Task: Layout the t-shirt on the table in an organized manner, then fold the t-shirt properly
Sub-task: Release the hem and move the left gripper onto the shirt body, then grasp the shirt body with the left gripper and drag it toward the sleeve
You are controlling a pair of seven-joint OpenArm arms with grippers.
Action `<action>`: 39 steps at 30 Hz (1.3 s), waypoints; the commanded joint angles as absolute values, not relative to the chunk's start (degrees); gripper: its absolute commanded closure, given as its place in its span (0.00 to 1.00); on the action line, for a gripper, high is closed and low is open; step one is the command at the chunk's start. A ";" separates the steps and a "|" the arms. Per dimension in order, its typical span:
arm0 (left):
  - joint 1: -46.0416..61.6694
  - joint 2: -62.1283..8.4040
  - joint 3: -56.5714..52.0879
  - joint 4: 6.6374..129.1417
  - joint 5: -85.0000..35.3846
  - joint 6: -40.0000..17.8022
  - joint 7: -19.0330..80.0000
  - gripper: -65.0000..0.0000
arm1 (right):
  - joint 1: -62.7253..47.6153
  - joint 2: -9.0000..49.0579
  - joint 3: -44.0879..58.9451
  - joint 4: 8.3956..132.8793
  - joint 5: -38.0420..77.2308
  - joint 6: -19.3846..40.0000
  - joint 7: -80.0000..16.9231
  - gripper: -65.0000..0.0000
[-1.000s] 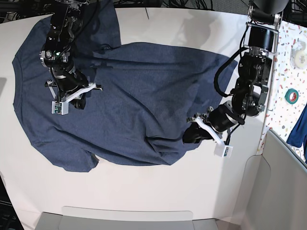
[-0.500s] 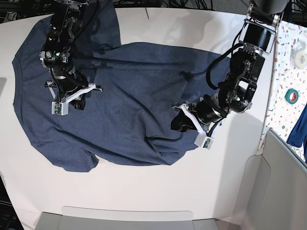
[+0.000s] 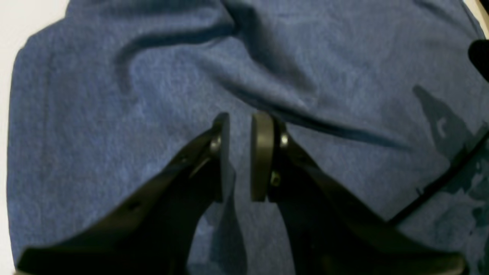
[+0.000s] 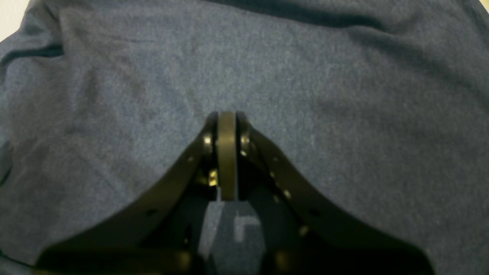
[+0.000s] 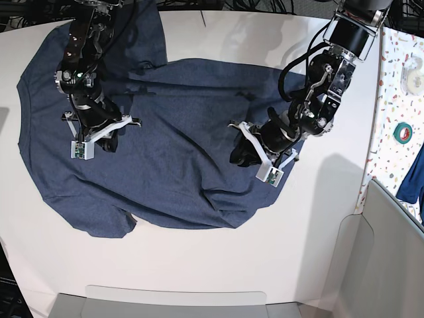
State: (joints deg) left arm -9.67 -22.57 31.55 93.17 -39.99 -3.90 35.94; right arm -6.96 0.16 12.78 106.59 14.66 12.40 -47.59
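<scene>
**Both grippers over a spread navy t-shirt**

The dark navy t-shirt point(image 5: 165, 132) lies spread across the middle of the white table point(image 5: 199, 265), lettering not visible, with its collar end toward the base view's left edge and its hem toward the right. Nearest the front edge of the table, a short sleeve of the t-shirt juts out at the lower left, and the cloth next to it bunches into a few creases along the lower border.

Over the hem half of the t-shirt, the left gripper point(image 5: 240, 154) hangs above wrinkled fabric. Its jaws stand a little apart, with bare cloth showing in the gap between the pads point(image 3: 262, 152); nothing is held between them.

Over the chest part of the t-shirt, toward the collar, the right gripper point(image 5: 109, 141) is clenched, pads pressed flat together with no cloth caught between them in the wrist view.

Farther back, the other sleeve of the t-shirt reaches toward the far edge of the table, lying partly under the right arm.
</scene>
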 commanded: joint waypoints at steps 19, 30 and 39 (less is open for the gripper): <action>-20.79 -21.76 30.73 72.48 -40.04 -4.18 23.69 0.87 | -4.53 0.13 12.35 107.56 14.99 12.44 -46.02 1.00; -21.93 -19.65 30.90 57.45 -40.04 -3.82 17.80 0.99 | -4.35 0.22 12.70 107.47 14.81 12.44 -45.93 1.00; -11.38 -22.29 26.07 62.20 -40.04 -1.45 17.98 0.99 | -2.77 0.48 12.70 105.80 14.81 12.44 -46.29 1.00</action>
State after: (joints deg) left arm -11.99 -21.45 25.96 62.74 -41.15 -3.64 13.58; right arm -3.49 0.16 12.62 104.88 14.41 12.40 -47.62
